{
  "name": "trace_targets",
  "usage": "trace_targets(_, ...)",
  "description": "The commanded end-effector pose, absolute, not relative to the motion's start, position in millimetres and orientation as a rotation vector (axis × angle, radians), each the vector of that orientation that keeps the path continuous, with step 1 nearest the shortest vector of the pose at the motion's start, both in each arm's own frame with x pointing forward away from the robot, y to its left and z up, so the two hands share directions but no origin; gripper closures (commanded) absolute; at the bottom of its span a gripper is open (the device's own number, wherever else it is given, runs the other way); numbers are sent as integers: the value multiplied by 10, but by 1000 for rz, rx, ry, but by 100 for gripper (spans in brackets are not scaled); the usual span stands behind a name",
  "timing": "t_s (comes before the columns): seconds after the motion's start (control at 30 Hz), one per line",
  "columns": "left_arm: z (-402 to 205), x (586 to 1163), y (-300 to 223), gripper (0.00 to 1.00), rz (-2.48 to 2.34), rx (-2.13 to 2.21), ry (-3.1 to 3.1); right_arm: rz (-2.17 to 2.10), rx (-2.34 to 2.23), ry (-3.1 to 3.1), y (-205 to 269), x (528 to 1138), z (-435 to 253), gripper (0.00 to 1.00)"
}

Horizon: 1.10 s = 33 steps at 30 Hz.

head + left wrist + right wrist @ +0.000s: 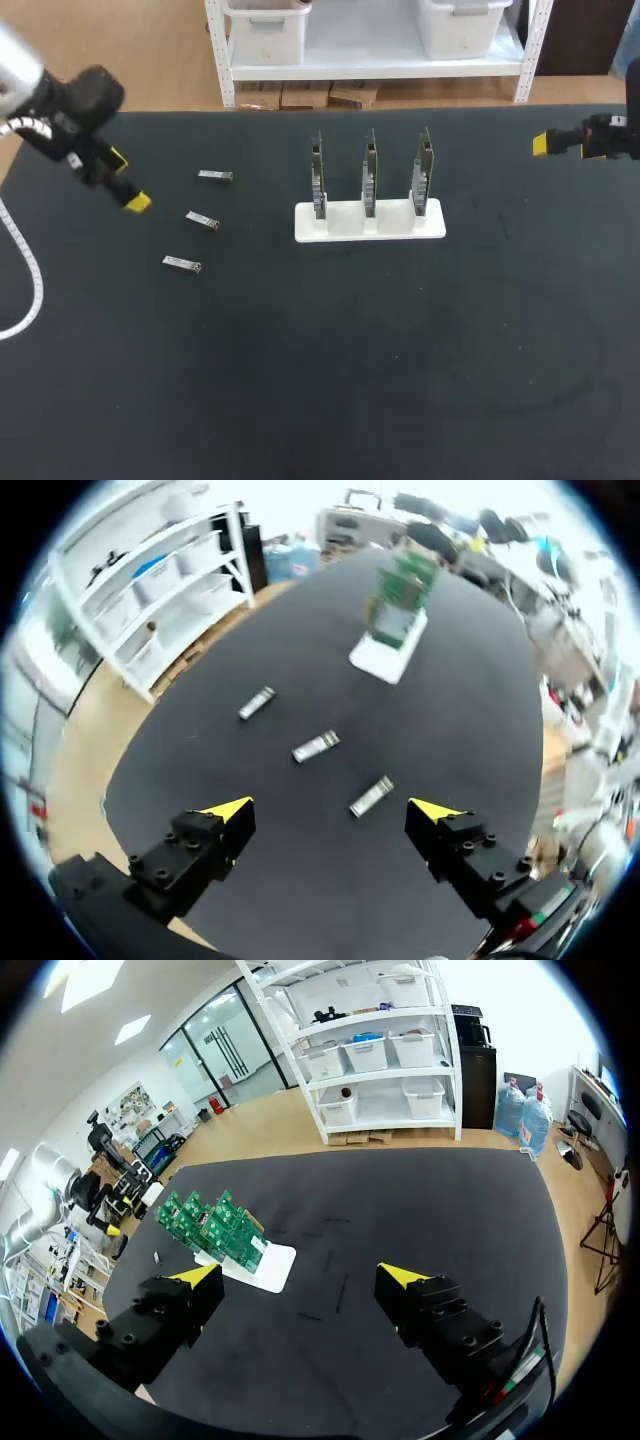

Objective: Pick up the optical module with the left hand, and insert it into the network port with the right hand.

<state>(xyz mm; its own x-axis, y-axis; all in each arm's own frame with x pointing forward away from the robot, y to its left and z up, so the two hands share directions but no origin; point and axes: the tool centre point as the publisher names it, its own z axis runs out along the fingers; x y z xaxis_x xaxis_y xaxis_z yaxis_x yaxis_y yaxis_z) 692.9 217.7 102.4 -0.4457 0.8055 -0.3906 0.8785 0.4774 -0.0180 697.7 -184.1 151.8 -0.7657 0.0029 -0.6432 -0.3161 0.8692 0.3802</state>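
Observation:
Three small silver optical modules lie on the black table at the left: one at the back [215, 176], one in the middle [202, 221], one nearest the front [182, 264]. The left wrist view shows them ahead of my left gripper [330, 812], whose fingers stand open: the closest [371, 796], the middle [316, 746], the farthest [257, 702]. My left gripper [130, 190] hangs left of the modules. A white stand [369, 222] holds three upright green network cards [370, 175]. My right gripper [300, 1278] is open at the far right [545, 143], with the cards [210, 1228] well ahead.
A white cable [28, 270] loops along the table's left edge. The front half of the dark table surface [380, 370] carries nothing else.

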Motion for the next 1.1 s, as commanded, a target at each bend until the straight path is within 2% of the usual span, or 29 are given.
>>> trace_targets(0.03, 953, 6908, 2176, 0, -272, 1540, 2395, 630, -228, 2374, -1846, 6983, 1510, 0)
trace_targets(0.43, 676, 6685, 2288, 0, -238, 1725, 2371, 630, -228, 2374, -1846, 6983, 1510, 0)
trace_targets(1.1, 687, 6648, 2294, 0, -248, 1729, 2381, 630, -228, 2374, -1846, 6983, 1510, 0)
